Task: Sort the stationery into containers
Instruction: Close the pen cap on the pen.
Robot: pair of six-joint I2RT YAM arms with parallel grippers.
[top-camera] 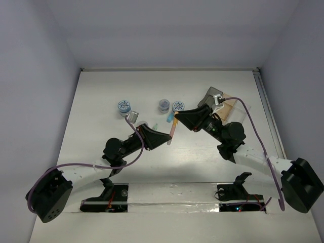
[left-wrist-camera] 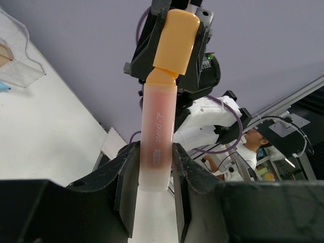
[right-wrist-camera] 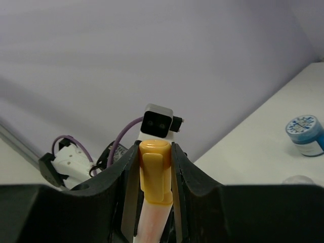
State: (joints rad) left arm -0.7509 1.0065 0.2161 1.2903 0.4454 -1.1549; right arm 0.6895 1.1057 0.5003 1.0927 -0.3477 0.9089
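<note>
A pink-orange pen (top-camera: 172, 132) with an orange cap is held in the air between both grippers. My left gripper (top-camera: 166, 137) is shut on its pale pink barrel (left-wrist-camera: 157, 147). My right gripper (top-camera: 178, 118) is shut on the orange cap (right-wrist-camera: 156, 169), which also shows in the left wrist view (left-wrist-camera: 174, 40). Two blue-and-white topped rolls (top-camera: 123, 107) (top-camera: 163, 105) (top-camera: 178, 106) stand on the table behind the grippers. A tiny green-blue piece (top-camera: 156, 124) lies between them. The joined containers (top-camera: 230, 104) are largely hidden behind the right arm.
The clear bin (left-wrist-camera: 20, 71) shows at the left edge of the left wrist view, with a small blue piece (left-wrist-camera: 2, 87) beside it. One roll (right-wrist-camera: 304, 134) shows at the right in the right wrist view. White walls enclose the table.
</note>
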